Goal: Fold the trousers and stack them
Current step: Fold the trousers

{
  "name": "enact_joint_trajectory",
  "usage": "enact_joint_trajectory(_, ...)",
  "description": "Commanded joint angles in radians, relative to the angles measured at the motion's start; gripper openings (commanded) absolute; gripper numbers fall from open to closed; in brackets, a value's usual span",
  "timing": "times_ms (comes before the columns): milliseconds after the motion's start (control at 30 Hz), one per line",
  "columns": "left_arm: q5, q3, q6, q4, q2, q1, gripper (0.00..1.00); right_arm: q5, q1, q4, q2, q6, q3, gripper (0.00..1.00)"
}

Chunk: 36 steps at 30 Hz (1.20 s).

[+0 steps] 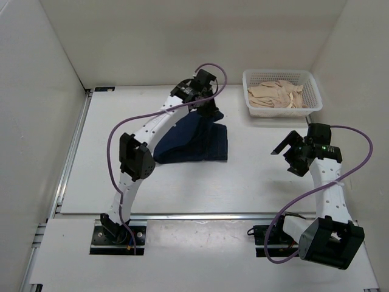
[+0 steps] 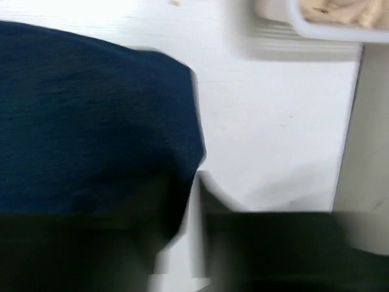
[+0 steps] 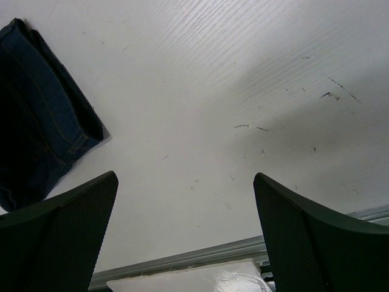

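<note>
You had the jeans (image 1: 197,145) folded at centre frame; stacking looked undone. Right gripper (image 3: 185,177) stood wide apart, empty; the left gripper (image 1: 205,111) was nearly shut.

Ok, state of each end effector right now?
Left end effector: at the far edge of the trousers; nearly shut.
Right end effector: open, empty.

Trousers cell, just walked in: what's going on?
The left arm reaches over the dark blue trousers, which lie in a folded bundle mid-table. Its claw is at the bundle's far edge; the wrist view is too blurred to tell whether it grips. The right claw hangs open over bare table, holding nothing. A white basket of beige cloth sits at the far right.
</note>
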Motion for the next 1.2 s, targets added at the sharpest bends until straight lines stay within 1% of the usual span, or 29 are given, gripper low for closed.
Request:
enact_joint_trajectory(0, 0.085, 0.108, 0.046, 0.080, 0.088, -0.070, 0.54, -0.003, 0.001, -0.006, 0.002, -0.031, 0.001, 0.98)
enact_joint_trajectory(33, 0.191, 0.212, 0.047, 0.040, 0.161, -0.070, 0.66, -0.017, 0.001, -0.006, 0.011, -0.031, 0.001, 0.98)
enact_joint_trajectory(67, 0.215, 0.247, 0.059, 0.005, 0.180, -0.054, 0.75, -0.027, 0.001, -0.006, 0.011, -0.040, 0.001, 1.00)
enact_joint_trajectory(100, 0.215, 0.257, 0.059, -0.035, 0.180, -0.043, 0.81, -0.050, 0.001, -0.006, 0.021, -0.053, 0.001, 1.00)
enact_joint_trajectory(133, 0.215, 0.218, 0.074, -0.035, 0.163, -0.014, 0.85, -0.061, 0.001, -0.006, 0.031, -0.053, 0.001, 1.00)
enact_joint_trajectory(200, 0.201, 0.129, 0.085, -0.022, 0.041, 0.017, 0.85, -0.086, 0.001, 0.003, 0.043, -0.065, 0.010, 1.00)
enact_joint_trajectory(233, 0.186, 0.047, 0.108, 0.007, -0.008, 0.041, 0.85, -0.100, 0.001, 0.015, 0.043, -0.076, 0.010, 1.00)
enact_joint_trajectory(267, 0.172, 0.022, 0.108, 0.008, -0.092, 0.051, 0.85, -0.127, 0.011, 0.015, 0.057, -0.076, 0.010, 1.00)
enact_joint_trajectory(300, 0.160, 0.000, 0.122, 0.008, -0.130, 0.061, 0.85, -0.146, 0.020, 0.047, 0.071, -0.076, 0.010, 0.98)
enact_joint_trajectory(333, 0.146, -0.046, 0.134, 0.008, -0.163, 0.083, 0.83, -0.164, 0.047, 0.064, 0.080, -0.076, 0.022, 0.95)
enact_joint_trajectory(367, 0.146, -0.075, 0.134, 0.008, -0.227, 0.095, 0.82, -0.179, 0.069, 0.084, 0.104, -0.076, 0.031, 0.95)
enact_joint_trajectory(400, 0.146, -0.106, 0.148, 0.008, -0.257, 0.109, 0.73, -0.190, 0.096, 0.112, 0.124, -0.067, 0.044, 0.94)
enact_joint_trajectory(433, 0.132, -0.133, 0.159, 0.008, -0.281, 0.133, 0.71, -0.190, 0.163, 0.121, 0.150, -0.067, 0.062, 0.94)
enact_joint_trajectory(467, 0.103, -0.196, 0.168, 0.008, -0.329, 0.147, 0.67, -0.190, 0.202, 0.121, 0.216, -0.067, 0.111, 0.92)
enact_joint_trajectory(500, 0.086, -0.233, 0.180, 0.008, -0.354, 0.163, 0.61, -0.178, 0.240, 0.121, 0.254, -0.067, 0.142, 0.92)
enact_joint_trajectory(533, 0.072, -0.273, 0.180, 0.008, -0.377, 0.181, 0.55, -0.178, 0.311, 0.121, 0.291, -0.067, 0.175, 0.89)
enact_joint_trajectory(567, 0.048, -0.357, 0.194, 0.008, -0.415, 0.221, 0.50, -0.166, 0.345, 0.121, 0.358, -0.067, 0.239, 0.86)
enact_joint_trajectory(600, 0.036, -0.397, 0.206, 0.008, -0.432, 0.238, 0.45, -0.154, 0.374, 0.121, 0.386, -0.077, 0.267, 0.84)
enact_joint_trajectory(633, 0.023, -0.435, 0.206, 0.008, -0.444, 0.256, 0.37, -0.144, 0.427, 0.121, 0.412, -0.077, 0.294, 0.82)
enact_joint_trajectory(667, 0.012, -0.521, 0.217, 0.008, -0.453, 0.285, 0.10, -0.132, 0.452, 0.121, 0.463, -0.077, 0.336, 0.73)
enact_joint_trajectory(700, 0.012, -0.569, 0.217, 0.026, -0.464, 0.298, 0.10, -0.144, 0.486, 0.130, 0.494, -0.077, 0.357, 0.67)
enact_joint_trajectory(733, 0.028, -0.621, 0.217, 0.076, -0.479, 0.317, 0.10, -0.165, 0.498, 0.144, 0.567, -0.077, 0.375, 0.55)
enact_joint_trajectory(767, 0.049, -0.673, 0.217, 0.107, -0.480, 0.318, 0.10, -0.178, 0.509, 0.144, 0.609, -0.077, 0.399, 0.47)
enact_joint_trajectory(800, 0.092, -0.760, 0.206, 0.130, -0.480, 0.327, 0.10, -0.178, 0.518, 0.144, 0.647, -0.077, 0.448, 0.39)
enact_joint_trajectory(867, 0.106, -0.817, 0.196, 0.159, -0.440, 0.336, 0.10, -0.169, 0.537, 0.144, 0.739, -0.077, 0.479, 0.31)
enact_joint_trajectory(933, 0.106, -0.868, 0.177, 0.184, -0.376, 0.324, 0.10, -0.114, 0.551, 0.160, 0.788, -0.067, 0.489, 0.31)
enact_joint_trajectory(1033, 0.095, -0.904, 0.147, 0.206, -0.284, 0.310, 0.10, -0.101, 0.561, 0.193, 0.877, -0.053, 0.480, 0.30)
enact_joint_trajectory(1100, 0.107, -0.928, 0.136, 0.206, -0.257, 0.310, 0.10, -0.124, 0.584, 0.193, 0.922, -0.053, 0.469, 0.30)
enact_joint_trajectory(1167, 0.092, -0.994, 0.116, 0.216, -0.274, 0.283, 0.10, -0.138, 0.601, 0.193, 0.922, -0.063, 0.420, 0.30)
